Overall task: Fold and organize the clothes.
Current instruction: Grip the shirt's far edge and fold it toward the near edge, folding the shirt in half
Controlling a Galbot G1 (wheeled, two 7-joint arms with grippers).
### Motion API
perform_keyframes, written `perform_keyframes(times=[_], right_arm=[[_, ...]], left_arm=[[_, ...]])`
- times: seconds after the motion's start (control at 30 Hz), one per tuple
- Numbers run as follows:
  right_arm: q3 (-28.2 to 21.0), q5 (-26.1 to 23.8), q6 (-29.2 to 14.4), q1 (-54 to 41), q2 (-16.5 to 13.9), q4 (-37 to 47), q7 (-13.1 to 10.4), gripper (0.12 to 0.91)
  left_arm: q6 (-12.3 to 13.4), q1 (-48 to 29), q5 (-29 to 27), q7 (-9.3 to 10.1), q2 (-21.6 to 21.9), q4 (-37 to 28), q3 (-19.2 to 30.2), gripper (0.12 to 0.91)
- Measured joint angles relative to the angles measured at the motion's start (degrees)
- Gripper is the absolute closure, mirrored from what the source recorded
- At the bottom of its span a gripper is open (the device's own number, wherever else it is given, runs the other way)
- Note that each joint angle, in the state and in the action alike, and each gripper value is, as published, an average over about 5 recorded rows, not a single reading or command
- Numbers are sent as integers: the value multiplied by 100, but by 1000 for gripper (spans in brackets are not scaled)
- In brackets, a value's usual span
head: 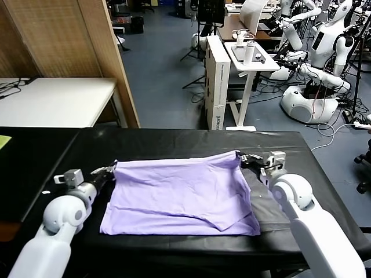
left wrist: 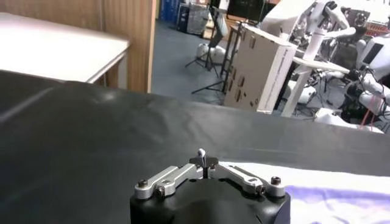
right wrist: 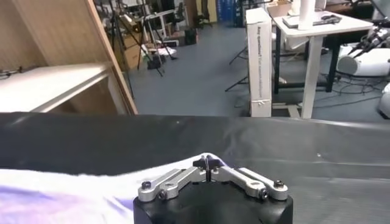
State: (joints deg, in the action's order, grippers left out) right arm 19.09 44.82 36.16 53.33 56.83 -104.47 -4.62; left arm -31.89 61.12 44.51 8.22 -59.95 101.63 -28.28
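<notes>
The lavender T-shirt [head: 182,191] lies folded on the black table [head: 174,142], a broad rectangle with a loose flap at its near right. My left gripper [head: 111,169] is shut on the shirt's far left corner; in the left wrist view the gripper [left wrist: 202,159] pinches a bit of fabric, with the shirt [left wrist: 341,195] beside it. My right gripper [head: 242,157] is shut on the far right corner. In the right wrist view the gripper [right wrist: 206,162] holds the cloth's peak, and the shirt [right wrist: 67,192] spreads away from it.
A white table [head: 55,101] and a wooden panel [head: 107,52] stand beyond the far left edge. A white box [head: 217,81], a small stand and other robots [head: 324,52] are across the floor behind. A green item [head: 3,141] lies at the far left.
</notes>
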Motion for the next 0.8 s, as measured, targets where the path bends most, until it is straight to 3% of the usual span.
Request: perform_keyframes(times=[0.33,0.8], right_arm=[[388,-3,189,1025,-393,-1033,-83,886],[546,-70,594,2031,-491,-1603,-247,886]], left_arm=[[29,669,38,9,57,694,-416,882],[-119,1717,107,67,82,1748,-761,882]])
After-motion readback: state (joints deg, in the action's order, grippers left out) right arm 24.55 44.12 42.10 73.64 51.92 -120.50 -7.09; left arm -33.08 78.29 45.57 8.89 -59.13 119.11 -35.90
